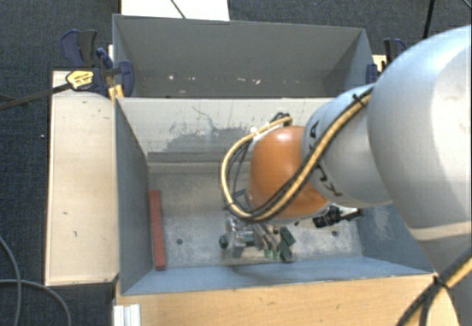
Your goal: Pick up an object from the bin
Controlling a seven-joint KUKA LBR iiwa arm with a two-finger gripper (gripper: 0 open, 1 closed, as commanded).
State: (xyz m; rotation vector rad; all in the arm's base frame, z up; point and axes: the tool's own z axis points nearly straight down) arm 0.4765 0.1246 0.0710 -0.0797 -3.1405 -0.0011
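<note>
Gripper point(251, 242) is seen down at bin point(133, 192) floor, well rt of red bar point(156, 230); its state (apart/together) can't be told.

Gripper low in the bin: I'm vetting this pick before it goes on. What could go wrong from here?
1. The gripper sits low by the bin's near wall; it may scrape the wall or floor.
2. The small green object lies right beside it, so it may get pushed away, not grasped.
</note>
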